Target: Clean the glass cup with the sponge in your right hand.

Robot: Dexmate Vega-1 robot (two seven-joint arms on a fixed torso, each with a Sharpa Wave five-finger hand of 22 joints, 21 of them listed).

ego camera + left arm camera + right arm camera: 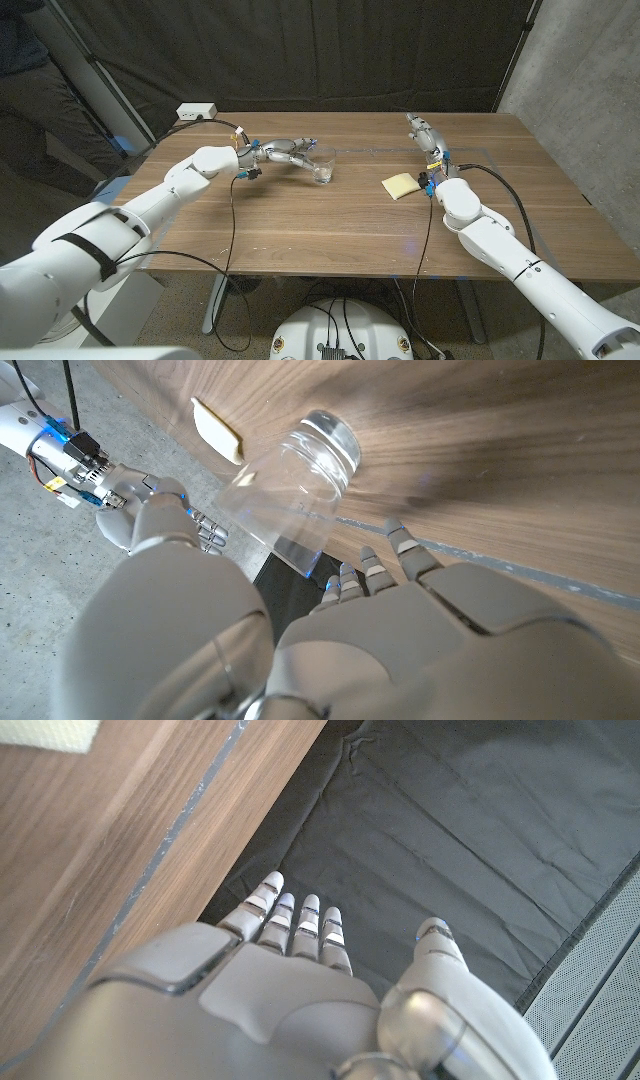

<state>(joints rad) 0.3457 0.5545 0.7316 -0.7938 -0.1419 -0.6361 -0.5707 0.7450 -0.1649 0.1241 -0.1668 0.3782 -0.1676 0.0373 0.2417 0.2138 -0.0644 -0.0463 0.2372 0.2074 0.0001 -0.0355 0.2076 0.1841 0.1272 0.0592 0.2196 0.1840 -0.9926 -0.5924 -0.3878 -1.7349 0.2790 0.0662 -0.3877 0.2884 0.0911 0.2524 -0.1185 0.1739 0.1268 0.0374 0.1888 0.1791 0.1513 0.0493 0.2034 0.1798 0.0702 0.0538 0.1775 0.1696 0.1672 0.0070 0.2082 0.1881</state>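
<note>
A clear glass cup (324, 167) stands upright on the wooden table (300, 220), left of middle. My left hand (285, 152) reaches in from the left with its fingers spread, the fingertips next to the cup's rim. In the left wrist view the cup (295, 480) sits just ahead of the fingers (390, 555); I cannot tell whether they touch it. A flat yellow sponge (401, 185) lies on the table right of the cup, also seen as a sponge (217, 430) and a sponge corner (40, 732). My right hand (425, 135) is raised behind the sponge, fingers (295, 925) straight, holding nothing.
A white power strip (197, 111) sits at the table's back left corner, its black cable trailing over the left edge. A black curtain (350, 50) hangs behind the table. A thin taped line (170, 840) runs near the far edge.
</note>
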